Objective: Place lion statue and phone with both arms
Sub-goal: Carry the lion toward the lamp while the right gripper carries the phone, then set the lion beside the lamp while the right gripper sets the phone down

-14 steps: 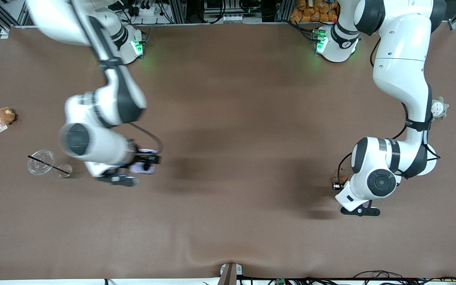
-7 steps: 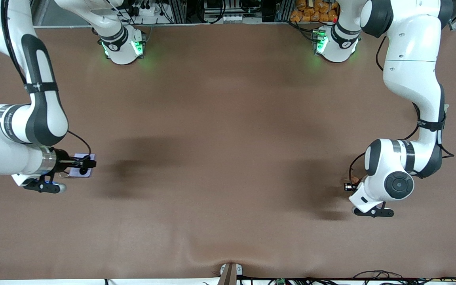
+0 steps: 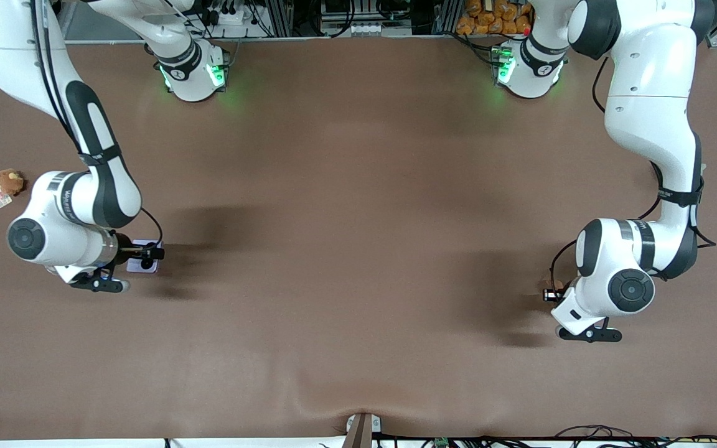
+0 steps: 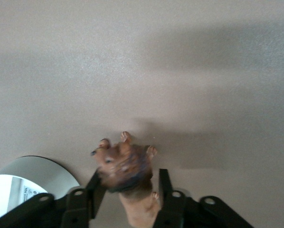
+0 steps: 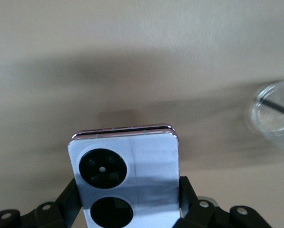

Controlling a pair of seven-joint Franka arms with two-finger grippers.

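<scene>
Two white robot arms worked over a bare brown surface. Toward the right arm's end of it, the right end effector was clamped on the two side edges of the phone, held low over the surface; whether the phone touched it could not be told. The pale lilac phone lay flat with its camera face up. Its two black circles lined up along the end effector's reach, and its free edge pointed away from the arms' bases. It was nearly square, so its long axis was slight. Toward the left arm's end, the lion statue sat at the left end effector, low to the surface. Whether that end effector gripped the lion or had let go could not be told. The lion's long axis ran straight out along the reach, with the darker mane end leading away from the arms' bases. Its small paws showed around the head. The likely risks: the tiny lion could tip onto its side or roll if freed before its feet sat squarely. The phone could slap down or skid if dropped from any height. A clear cup stood near the phone, so a careless pull-back by the right arm could knock it. A brown plush lay well apart.
</scene>
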